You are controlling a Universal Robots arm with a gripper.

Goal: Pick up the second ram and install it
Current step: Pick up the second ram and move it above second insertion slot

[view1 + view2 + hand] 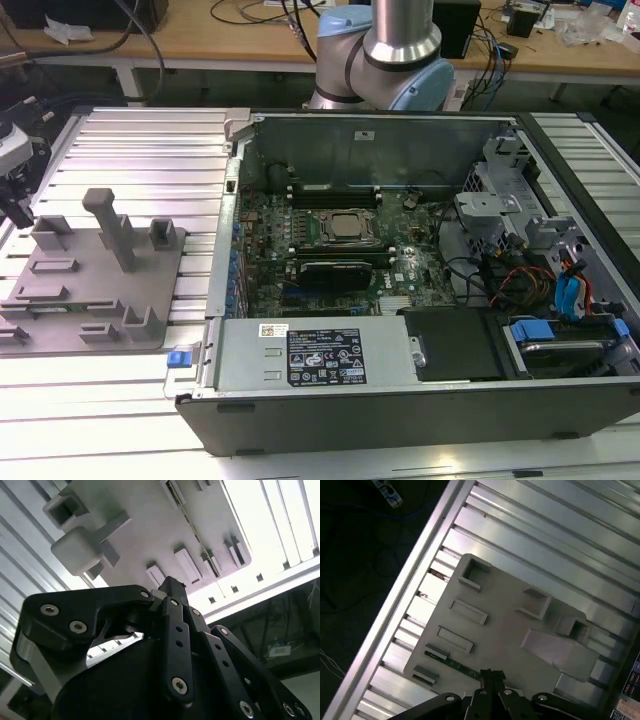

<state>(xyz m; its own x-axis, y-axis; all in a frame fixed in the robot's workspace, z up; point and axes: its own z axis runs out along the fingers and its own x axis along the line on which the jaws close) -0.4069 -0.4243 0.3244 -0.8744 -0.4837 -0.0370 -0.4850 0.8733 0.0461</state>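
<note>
Hovering over the grey holder plate (510,625), the claw (492,673) looks clenched on nothing; its tip hides 1 end of the second ram (451,663), lying slotted near the plate's corner by the bench (545,530) rim, open bench beyond.

Green ram (452,664), grey plate (510,630) — ribbed silver table (545,545)

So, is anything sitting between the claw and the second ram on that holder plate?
Nothing visible. In the first wrist view the claw hangs close to the second ram, which lies in its slot at the edge of the grey holder plate. The plate's tall post stands off to one side.
</note>
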